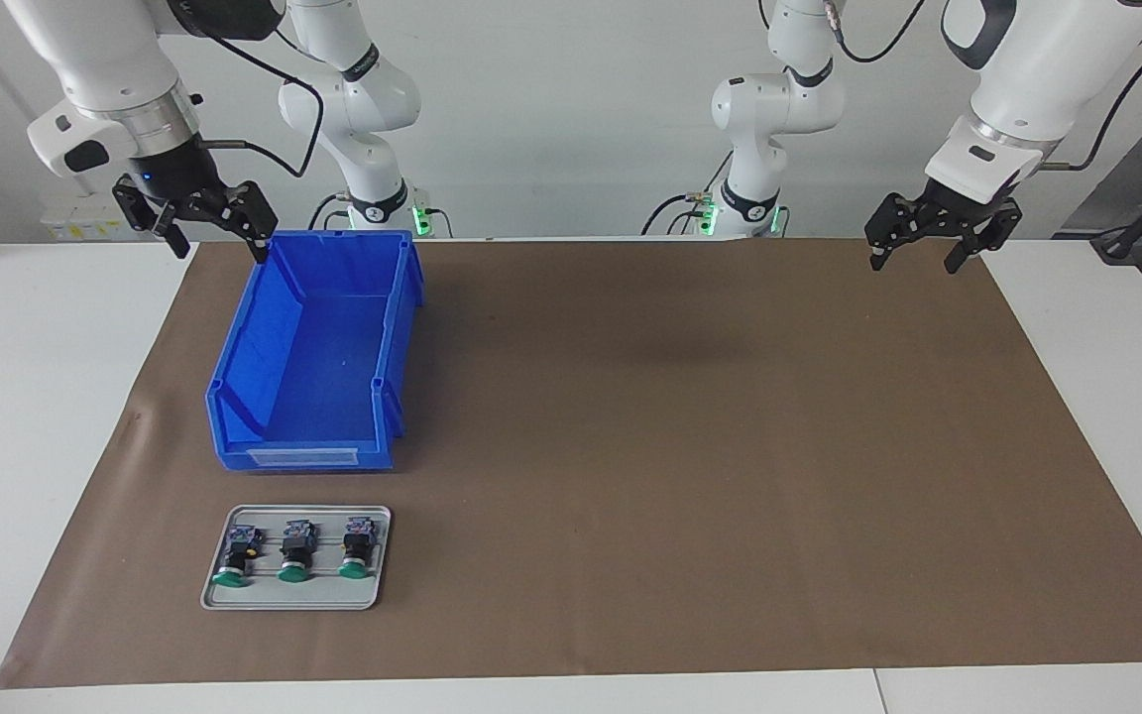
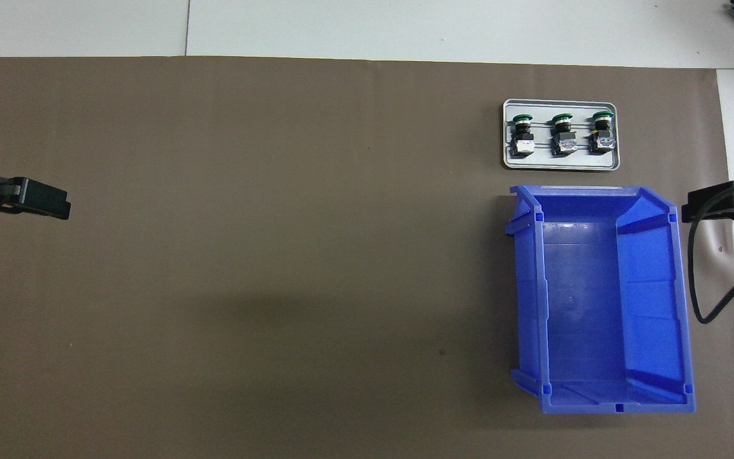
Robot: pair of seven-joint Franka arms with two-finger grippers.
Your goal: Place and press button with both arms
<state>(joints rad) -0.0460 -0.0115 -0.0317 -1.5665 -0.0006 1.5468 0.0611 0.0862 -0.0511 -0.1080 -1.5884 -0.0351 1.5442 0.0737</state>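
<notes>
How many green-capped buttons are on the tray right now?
3. All lie in a row on the grey tray, farther from the robots than the blue bin: one at the right arm's end, one in the middle, one toward the left arm's end. None appears hidden.

Three green-capped push-buttons [image 1: 296, 548] with black bodies and bluish terminal blocks, lying on their sides in a row on the grey tray [image 1: 373, 592], apart from each other, caps pointing away from the robots, none held
</notes>
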